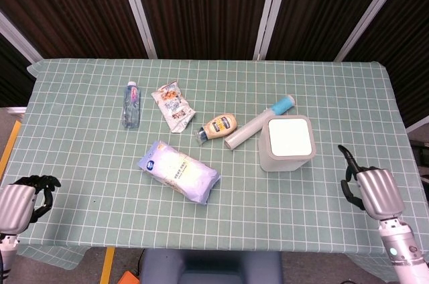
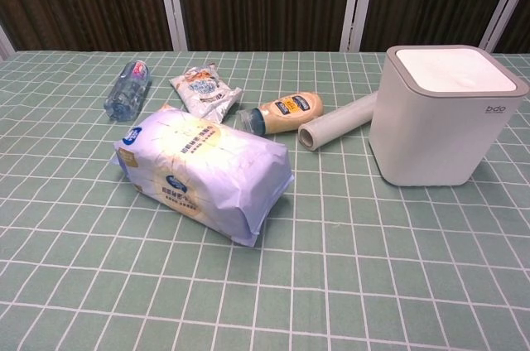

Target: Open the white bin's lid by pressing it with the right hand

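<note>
The white bin stands right of the table's middle, its flat square lid down. The chest view shows the same bin at the right with its lid flush in the grey rim. My right hand hovers over the table's front right part, a short way right of and nearer than the bin, not touching it. It holds nothing and its dark fingers are loosely apart. My left hand sits at the front left corner, holding nothing, fingers loosely bent. Neither hand shows in the chest view.
Left of the bin, against its far corner, lies a lint roller with a blue handle. Further left lie a sauce bottle, a crumpled snack packet, a water bottle and a large blue-white bag. The green checked cloth covers the table.
</note>
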